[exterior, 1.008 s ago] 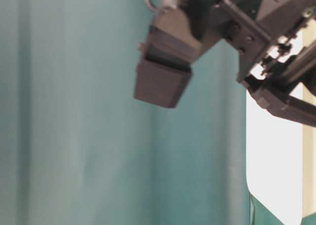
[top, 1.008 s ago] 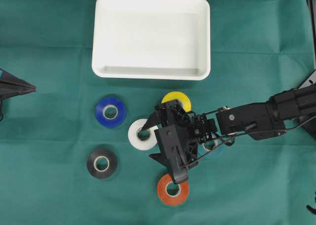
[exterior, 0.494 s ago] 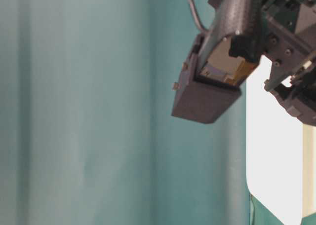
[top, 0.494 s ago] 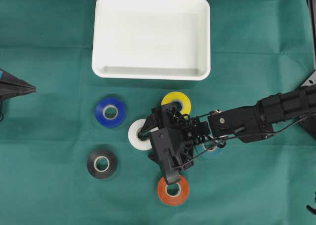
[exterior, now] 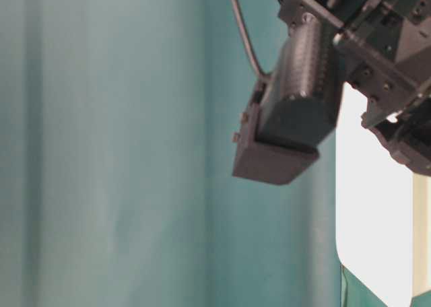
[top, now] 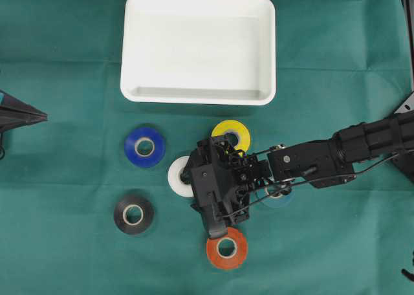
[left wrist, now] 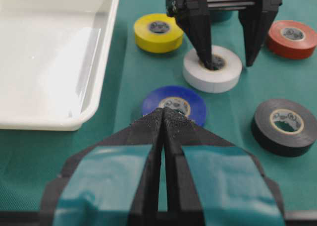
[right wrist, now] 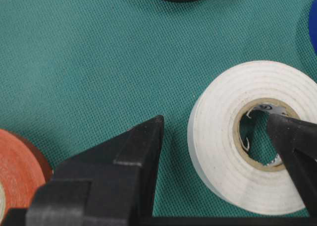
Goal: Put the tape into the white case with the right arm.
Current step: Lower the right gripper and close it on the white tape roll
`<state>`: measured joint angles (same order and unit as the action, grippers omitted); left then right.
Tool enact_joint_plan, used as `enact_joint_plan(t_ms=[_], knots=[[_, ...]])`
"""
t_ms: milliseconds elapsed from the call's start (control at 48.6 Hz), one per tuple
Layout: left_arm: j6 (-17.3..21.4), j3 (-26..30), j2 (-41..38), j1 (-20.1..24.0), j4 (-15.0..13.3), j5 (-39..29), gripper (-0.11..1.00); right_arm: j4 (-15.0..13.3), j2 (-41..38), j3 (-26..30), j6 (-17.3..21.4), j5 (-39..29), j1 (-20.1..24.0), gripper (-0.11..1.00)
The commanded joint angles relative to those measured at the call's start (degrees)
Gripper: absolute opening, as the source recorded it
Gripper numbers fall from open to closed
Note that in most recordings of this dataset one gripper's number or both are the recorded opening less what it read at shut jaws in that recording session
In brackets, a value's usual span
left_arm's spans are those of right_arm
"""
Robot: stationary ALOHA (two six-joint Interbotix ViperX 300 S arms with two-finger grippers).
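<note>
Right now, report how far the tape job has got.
Done: nothing; the white case is empty. In hand: the right gripper straddles the white tape, one finger in its core, one outside, jaws not yet shut. Left: grip, lift, carry it into the case.

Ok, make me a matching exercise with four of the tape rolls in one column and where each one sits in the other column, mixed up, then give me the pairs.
Column one:
1. white tape roll
2. yellow tape roll
3. blue tape roll
4. black tape roll

Column two:
A. nearest the white case, just below its lower right part in the overhead view
B. one of the right gripper's fingers is in its core
C. lowest on the left in the overhead view
D. left of the white roll, above the black roll

Pairs: 1-B, 2-A, 3-D, 4-C
</note>
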<state>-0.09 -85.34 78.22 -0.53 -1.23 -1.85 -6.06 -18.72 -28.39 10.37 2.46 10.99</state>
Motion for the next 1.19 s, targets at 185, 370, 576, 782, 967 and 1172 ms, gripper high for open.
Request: enact_joint_plan(t_ms=[185, 370, 576, 782, 967, 1172], knots=[[0.09, 0.62, -0.53, 0.00, 0.09, 0.18, 0.00, 0.09, 0.35, 2.64, 0.18, -4.04, 0.09, 0.14], [0.09, 0.62, -0.53, 0.00, 0.00, 0.18, 0.00, 0.09, 0.53, 3.52, 0.18, -6.42, 0.18, 0.05], [0.09, 0.62, -0.44, 0.00, 0.09, 0.18, 0.00, 0.09, 2.29, 3.60, 0.18, -6.59, 0.44, 0.05], [0.09, 0.62, -0.53, 0.00, 0.09, 0.18, 0.00, 0.09, 5.80, 3.60, 0.18, -7.73, 0.62, 0.04], [0.09, 0.53, -0.44, 0.00, 0.00, 0.18, 0.00, 0.09, 8.53, 3.78, 0.26, -9.84, 0.62, 0.03], [0.09, 0.62, -0.44, 0.00, 0.00, 0.18, 0.00, 0.09, 8.96, 4.48, 0.18, -10.37, 0.62, 0.03]])
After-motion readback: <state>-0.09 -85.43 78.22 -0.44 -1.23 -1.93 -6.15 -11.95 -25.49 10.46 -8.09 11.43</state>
